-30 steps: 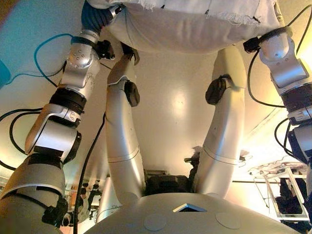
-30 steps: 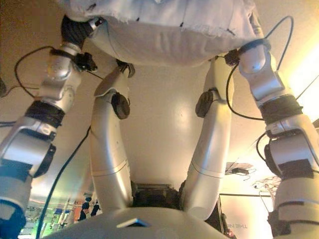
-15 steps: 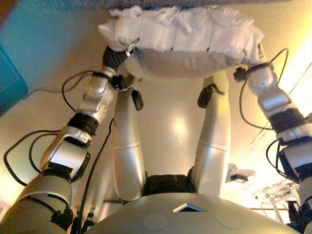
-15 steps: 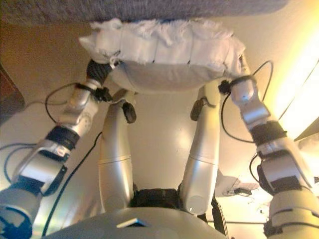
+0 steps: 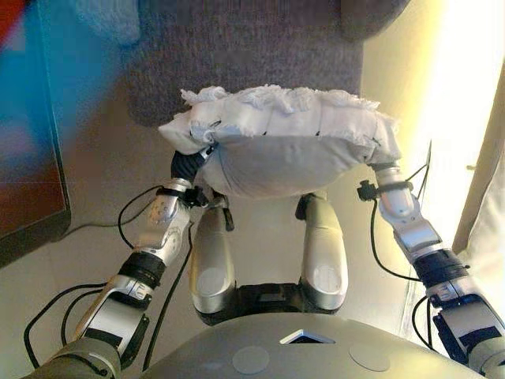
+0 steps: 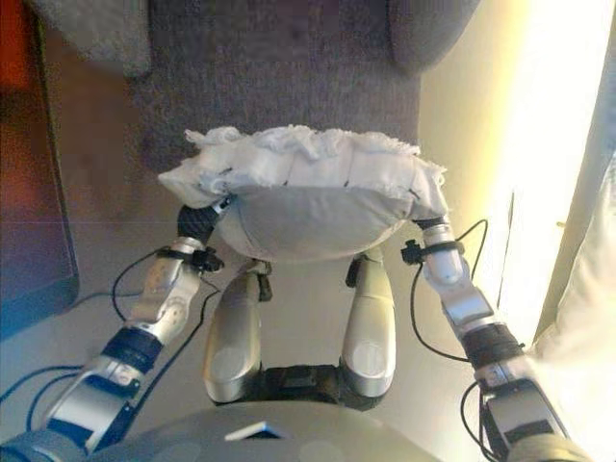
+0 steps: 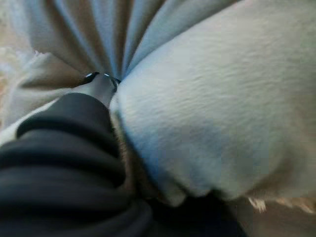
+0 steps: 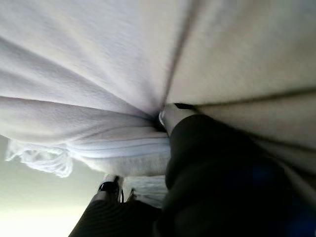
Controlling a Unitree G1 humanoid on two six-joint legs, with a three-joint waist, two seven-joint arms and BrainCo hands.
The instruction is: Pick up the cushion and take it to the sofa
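Observation:
I hold a white cushion (image 5: 284,154) with a frayed, ruffled edge up in front of me, between both hands. It hangs just short of the grey sofa (image 5: 237,55), which fills the far side of the view. In the left wrist view my left hand (image 7: 98,86) digs into the cushion (image 7: 207,113), and the cloth gathers in folds around its finger. My right hand (image 8: 170,114) is pressed into the cushion (image 8: 89,59) the same way. Only the tips of both hands are buried in the fabric.
A dark flat panel (image 5: 28,181) stands on the floor at the left. At the right hangs a pale curtain or cloth (image 5: 485,213) beside a strip of bright light. The sofa has a grey armrest on each side.
The camera has swung so that the sofa now fills the far side. Both arms have reached out, carrying the cushion away from me toward the sofa.

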